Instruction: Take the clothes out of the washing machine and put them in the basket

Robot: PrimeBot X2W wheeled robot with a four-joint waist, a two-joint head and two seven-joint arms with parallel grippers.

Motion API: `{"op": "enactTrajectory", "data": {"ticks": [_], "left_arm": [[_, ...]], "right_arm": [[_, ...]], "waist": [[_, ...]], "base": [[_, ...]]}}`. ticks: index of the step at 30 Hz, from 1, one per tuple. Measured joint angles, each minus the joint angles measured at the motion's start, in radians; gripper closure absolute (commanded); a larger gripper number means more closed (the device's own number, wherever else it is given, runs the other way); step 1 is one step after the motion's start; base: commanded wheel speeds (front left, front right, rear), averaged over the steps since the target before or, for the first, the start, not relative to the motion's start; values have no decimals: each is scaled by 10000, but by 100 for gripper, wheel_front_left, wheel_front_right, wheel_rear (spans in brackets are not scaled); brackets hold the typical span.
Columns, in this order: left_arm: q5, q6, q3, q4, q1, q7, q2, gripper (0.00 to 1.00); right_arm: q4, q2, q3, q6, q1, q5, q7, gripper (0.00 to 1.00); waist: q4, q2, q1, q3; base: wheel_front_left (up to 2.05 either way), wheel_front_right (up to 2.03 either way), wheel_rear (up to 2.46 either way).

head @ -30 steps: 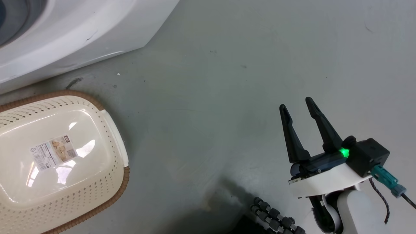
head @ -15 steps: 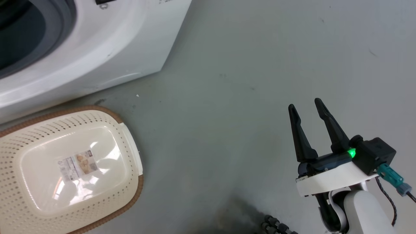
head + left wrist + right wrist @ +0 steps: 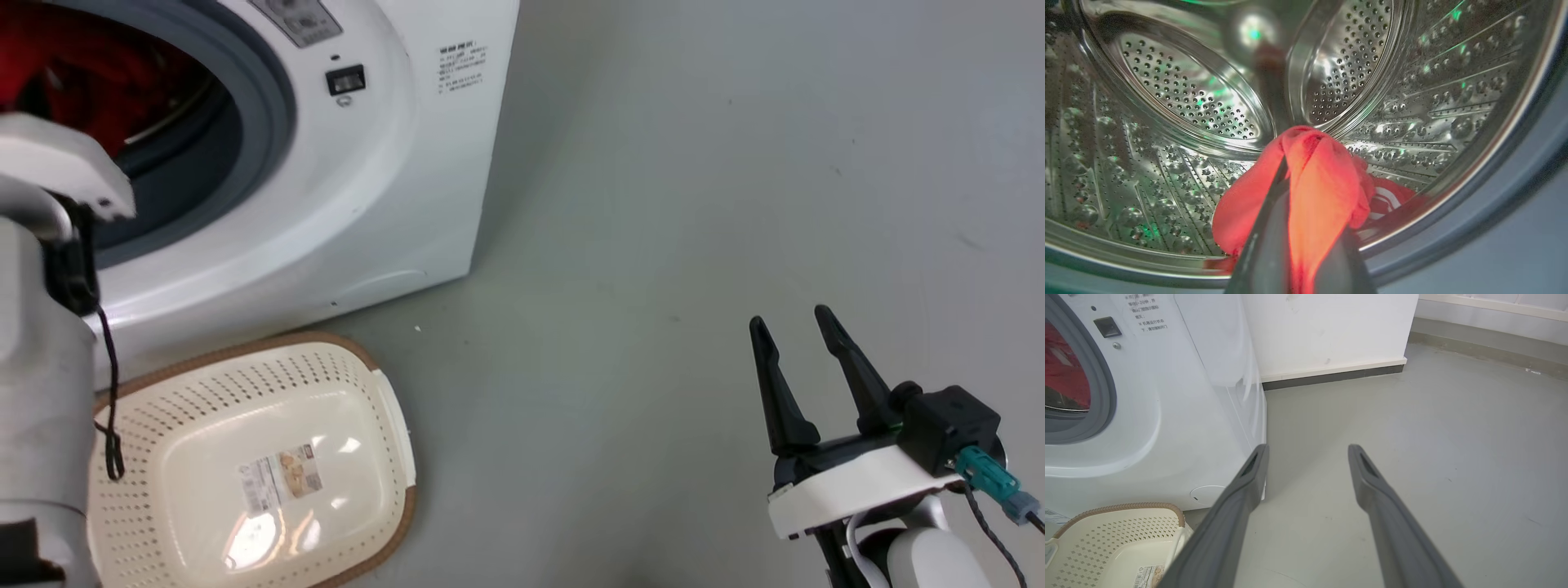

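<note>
In the left wrist view, my left gripper [image 3: 1299, 171] is inside the washing machine's perforated steel drum [image 3: 1188, 94], shut on a plain red garment [image 3: 1323, 179] that drapes over both fingers. A second red piece of the clothes, with white stripes [image 3: 1388, 196], lies on the drum floor behind it. The head view shows the white washing machine [image 3: 392, 180] with red clothes [image 3: 57, 65] in its opening and my pale left forearm [image 3: 41, 343] reaching in. The cream basket [image 3: 245, 347] sits on the floor before the washer. My right gripper [image 3: 788, 318] hangs open over bare floor, holding nothing.
Grey floor [image 3: 653, 204] stretches to the right of the washer. In the right wrist view, a white wall with a dark skirting [image 3: 1331, 375] stands behind the machine, the basket [image 3: 1118, 507] is at lower left, and my right gripper [image 3: 1308, 448] points over the floor.
The head camera has tilted up, so the washer's opening, its red clothes and my left forearm have come into view. The right gripper stays open but has risen a little.
</note>
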Motion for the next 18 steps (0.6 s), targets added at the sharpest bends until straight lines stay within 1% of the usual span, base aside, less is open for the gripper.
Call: {"op": "enactTrajectory", "data": {"ticks": [3, 6, 11, 18], "left_arm": [[-98, -12, 69, -84, 554, -155, -217, 100], [-161, -19, 209, -481, 1180, -188, -391, 100], [-167, -12, 621, -1900, 2478, -194, -656, 100], [-69, 82, 943, -3814, 4330, -207, -1329, 100]], "right_arm": [[-79, -2, -86, 0, 228, -98, 178, 0], [-209, -2, -138, 0, 500, -171, 357, 0], [-458, 0, -194, 0, 900, -267, 635, 0], [-792, -2, -332, 0, 1362, -384, 918, 0]], "waist": [[153, 0, -1, -503], [295, 0, -1, -1024], [527, 0, -2, -1830], [927, 0, -3, -2674]], "base": [[0, 0, 0], [0, 0, 0], [0, 0, 0], [0, 0, 0]]}}
